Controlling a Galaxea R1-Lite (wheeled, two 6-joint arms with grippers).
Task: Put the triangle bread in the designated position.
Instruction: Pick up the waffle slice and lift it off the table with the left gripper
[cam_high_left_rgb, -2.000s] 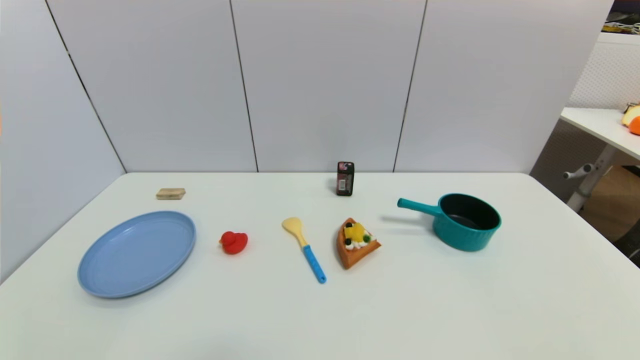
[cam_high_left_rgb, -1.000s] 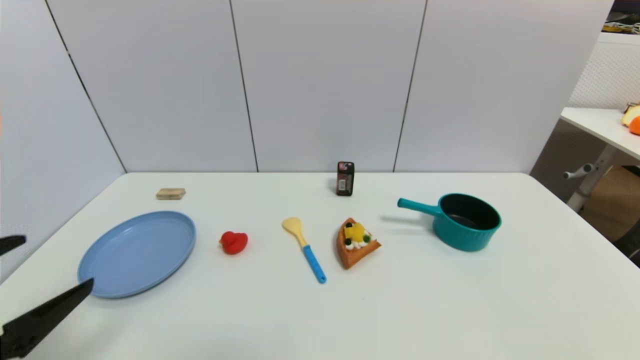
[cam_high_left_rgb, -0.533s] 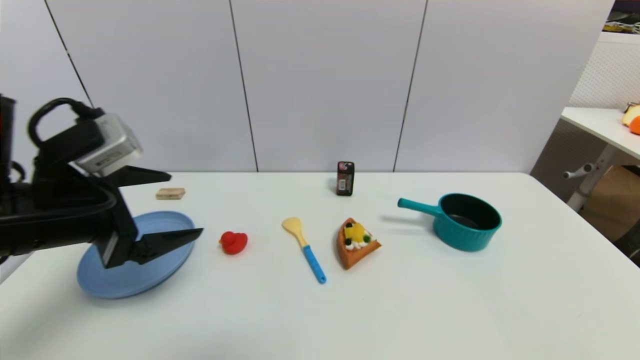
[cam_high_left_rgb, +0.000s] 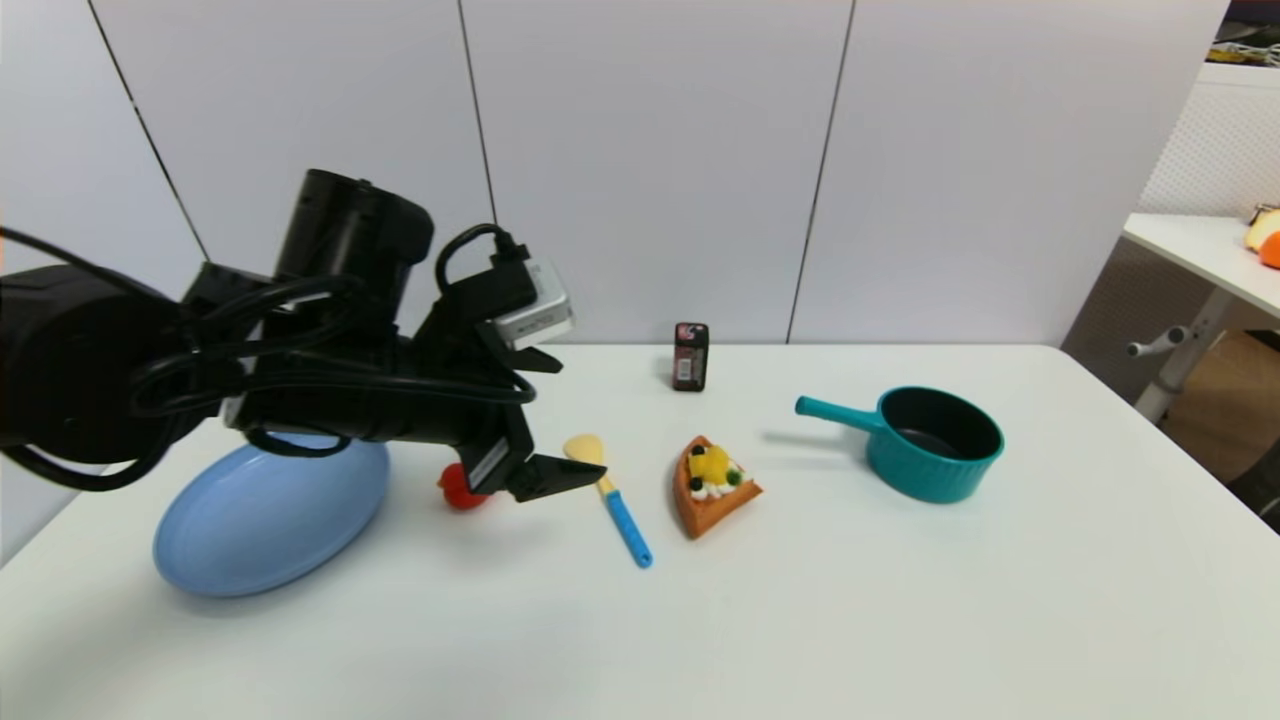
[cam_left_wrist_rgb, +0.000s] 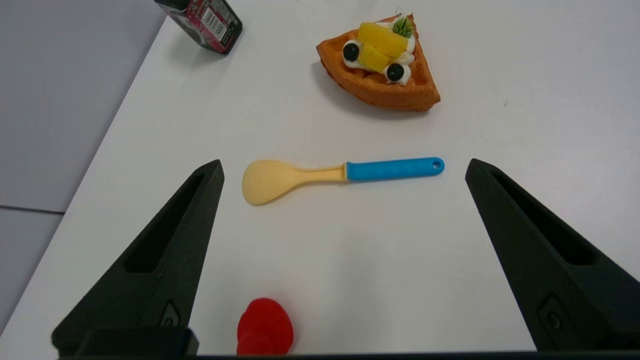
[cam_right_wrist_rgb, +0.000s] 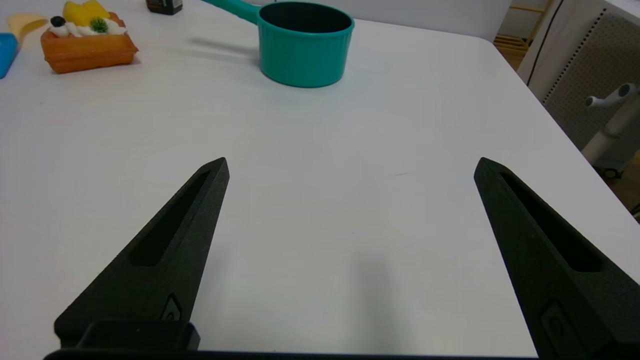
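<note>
The triangle bread (cam_high_left_rgb: 712, 487) is an orange-brown wedge topped with yellow fruit, cream and dark berries; it lies flat at the table's middle. It also shows in the left wrist view (cam_left_wrist_rgb: 380, 70) and the right wrist view (cam_right_wrist_rgb: 87, 42). My left gripper (cam_high_left_rgb: 575, 415) hovers open above the table, left of the bread, over the spoon's bowl end, with nothing between its fingers (cam_left_wrist_rgb: 165, 250). My right gripper (cam_right_wrist_rgb: 351, 160) is open and empty over bare table near the front right, outside the head view.
A yellow spoon with a blue handle (cam_high_left_rgb: 615, 500) lies between the left gripper and the bread. A red toy duck (cam_high_left_rgb: 455, 487) and a blue plate (cam_high_left_rgb: 250, 520) sit partly under the left arm. A teal pot (cam_high_left_rgb: 930, 440) stands to the right, a dark small box (cam_high_left_rgb: 690, 356) at the back.
My left arm came in from the left edge and swept right, over the blue plate and the duck, to above the spoon. The things on the table have not moved.
</note>
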